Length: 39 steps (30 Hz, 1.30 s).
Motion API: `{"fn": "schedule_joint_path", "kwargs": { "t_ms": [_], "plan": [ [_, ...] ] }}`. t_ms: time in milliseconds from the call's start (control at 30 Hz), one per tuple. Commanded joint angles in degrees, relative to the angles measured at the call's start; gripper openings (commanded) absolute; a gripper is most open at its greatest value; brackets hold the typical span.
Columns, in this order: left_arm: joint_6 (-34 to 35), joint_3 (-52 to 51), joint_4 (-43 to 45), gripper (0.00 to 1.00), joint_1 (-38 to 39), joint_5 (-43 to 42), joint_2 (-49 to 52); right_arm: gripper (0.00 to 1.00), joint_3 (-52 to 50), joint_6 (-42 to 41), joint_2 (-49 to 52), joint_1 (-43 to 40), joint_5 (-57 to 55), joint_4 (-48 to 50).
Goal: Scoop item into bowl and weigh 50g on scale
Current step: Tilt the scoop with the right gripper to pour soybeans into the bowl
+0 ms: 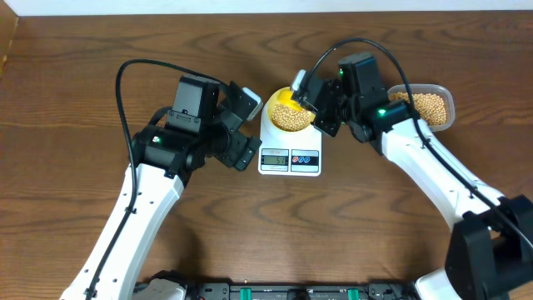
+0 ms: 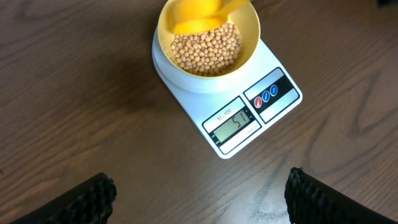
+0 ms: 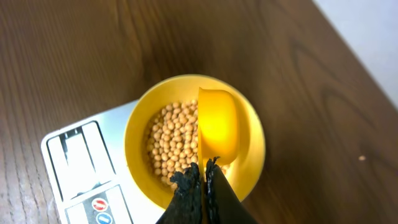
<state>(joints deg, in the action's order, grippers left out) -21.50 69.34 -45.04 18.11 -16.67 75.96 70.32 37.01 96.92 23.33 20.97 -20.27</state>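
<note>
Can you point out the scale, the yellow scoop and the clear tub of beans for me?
scale (image 2: 233,122): left wrist view, on its grey display.
yellow scoop (image 3: 217,121): right wrist view, on its hollow cup.
clear tub (image 1: 450,107): overhead view, on its rim.

Left wrist view, centre-right of frame: the white rounded-rectangular digital kitchen scale has a grey LCD display showing the dark digits "51". Any unit mark beside them is too small to read. Just above the display, small dark print on the white casing looks like "SF-400", though it is tiny. To the upper right of the display, a black button panel carries three round icons, one red and two blue; their symbols are unreadable.

Overhead view, centre of frame: the scale's display is too small to read.

Right wrist view, lower left: the display is washed out by glare, and the red and blue button icons are illegible.
</note>
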Motion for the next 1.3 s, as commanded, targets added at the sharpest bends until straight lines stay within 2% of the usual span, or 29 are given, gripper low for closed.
{"fn": "schedule_joint_path", "kwargs": {
  "t_ms": [0, 467, 600, 1267],
  "plan": [
    [-0.96, -0.79, -0.17, 0.89, -0.02, -0.87, -0.35, 0.01, 0.04, 1.03, 0.72, 0.35, 0.15, -0.13],
    [-0.96, -0.79, -0.15, 0.89, -0.02, -0.87, -0.35, 0.01, 0.04, -0.31, 0.70, 0.39, 2.78, -5.90],
    [-0.96, -0.79, -0.15, 0.89, -0.02, -0.87, -0.35, 0.01, 0.07, -0.35, 0.68, 0.24, 5.77, -5.84],
    [-0.96, -0.79, -0.17, 0.89, -0.02, -0.87, -0.37, 0.01, 0.07, -2.75, 0.68, 0.24, 5.75, -5.66]
  ]
}}
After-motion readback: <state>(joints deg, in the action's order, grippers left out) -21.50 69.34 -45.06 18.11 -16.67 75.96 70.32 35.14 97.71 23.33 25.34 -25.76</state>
